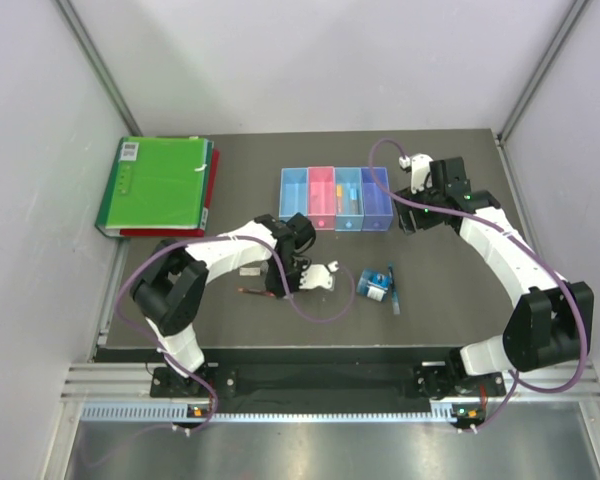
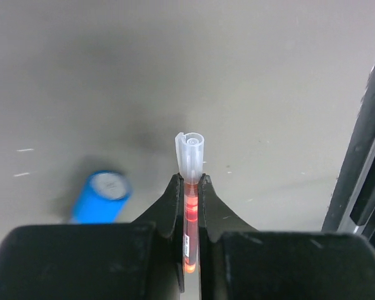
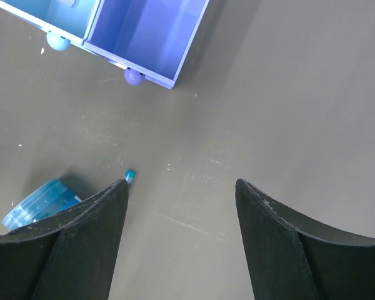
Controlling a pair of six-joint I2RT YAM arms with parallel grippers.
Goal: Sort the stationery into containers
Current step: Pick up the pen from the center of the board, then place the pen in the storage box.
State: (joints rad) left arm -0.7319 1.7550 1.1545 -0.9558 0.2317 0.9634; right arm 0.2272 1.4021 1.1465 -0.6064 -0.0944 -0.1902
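- Far left on the table [image 1: 250, 170], your green binder [image 1: 155, 185] lies flat, on top of a red one. What's next along?
- A tiny white block [image 1: 250, 271], loose on the table, just left of your left gripper [image 2: 189, 181].
- And that gripper?
- It's pinching the red pen [image 2: 190, 190]. In the wrist view both fingers press against the barrel, one on each side. The pen's clear end pokes out past the fingertips. From the top, the other end juts out to the left of the fingers, low over the table. I can't tell you whether it touches the surface.
- Anything near it?
- A blue cap [image 2: 103, 195], blurred, on the table just left of the fingers in the wrist view.
- Moving right?
- Your four joined bins [image 1: 335, 198] stand in a row behind that gripper: light blue, pink, light blue, violet. Something orange shows in the third one, too small to name.
- And nearer you?
- The blue-white tub [image 1: 373, 284] sits on the table in front of the bins. The teal pen [image 1: 392, 290] lies just beside it on its right.
- Last one, your right side?
- Your right gripper [image 3: 181, 184] has its fingers spread wide with nothing between them and bare table below. It hangs just right of the violet bin. Its wrist view shows that bin's corner at the top and the tub down by the left finger.
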